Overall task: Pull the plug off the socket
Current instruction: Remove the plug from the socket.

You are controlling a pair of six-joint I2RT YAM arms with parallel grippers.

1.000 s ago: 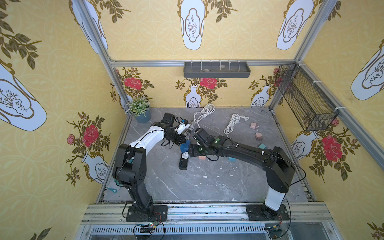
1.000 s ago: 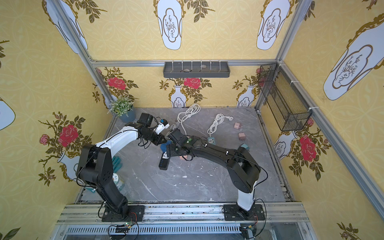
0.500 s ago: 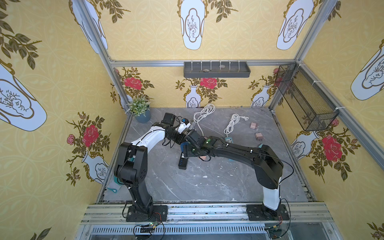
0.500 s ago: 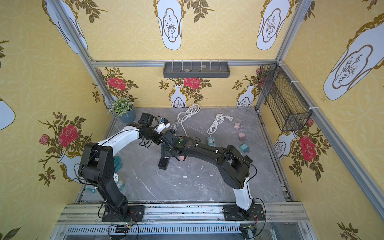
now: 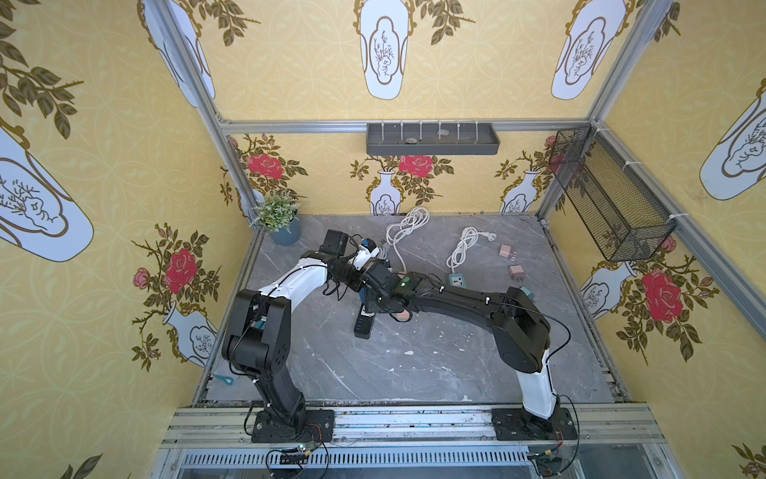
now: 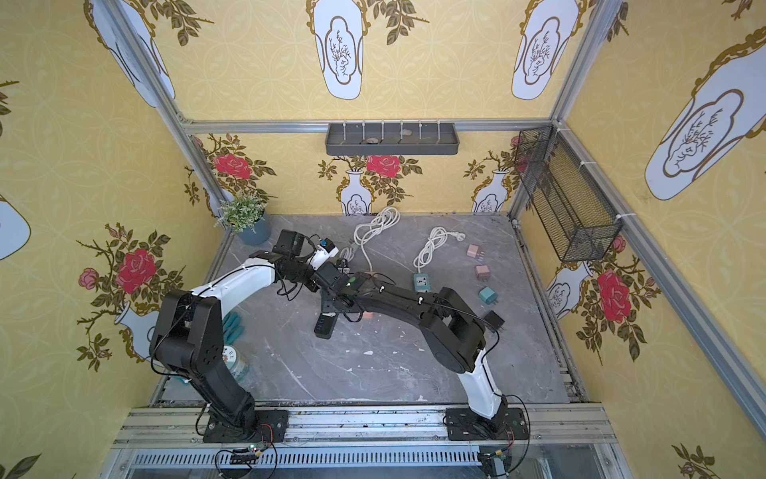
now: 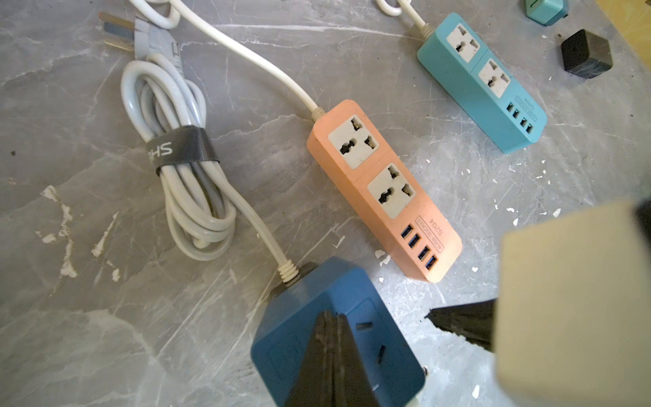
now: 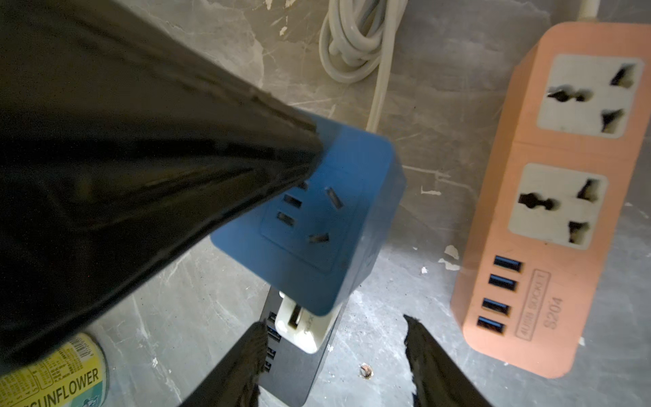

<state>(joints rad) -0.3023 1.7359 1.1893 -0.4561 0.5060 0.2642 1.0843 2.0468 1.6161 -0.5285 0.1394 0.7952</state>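
Blue socket block [image 8: 310, 225]: near the middle of the grey desk [image 5: 414, 365], partly hidden under both arms in both top views; grey bundled cord [image 7: 176, 158] runs from one end.

White plug [image 8: 303, 327]: seated at the end of the blue block, above the black USB strip [image 8: 296, 370]; how deep it sits cannot be told.

Left gripper [image 7: 331, 356]: fingers pressed together, tips resting on the top face of the blue block beside its slots.

Right gripper [image 8: 334, 349]: fingers spread, one on each side of the white plug, one close to it, the other apart; contact cannot be told.

Orange power strip [image 7: 380, 186]: flat on the desk just beside the blue block, two sockets and four USB ports up, white cord [image 7: 246, 53] attached.

Teal power strip [image 7: 482, 81]: farther off, same layout.

Black cube adapter [image 7: 586, 53]: near the teal strip.

Two pink adapters [image 5: 510, 261]: toward the right side of the desk.

Potted plant [image 5: 279, 217]: back left corner.

Labelled can [image 8: 53, 377]: on the desk at the left side.
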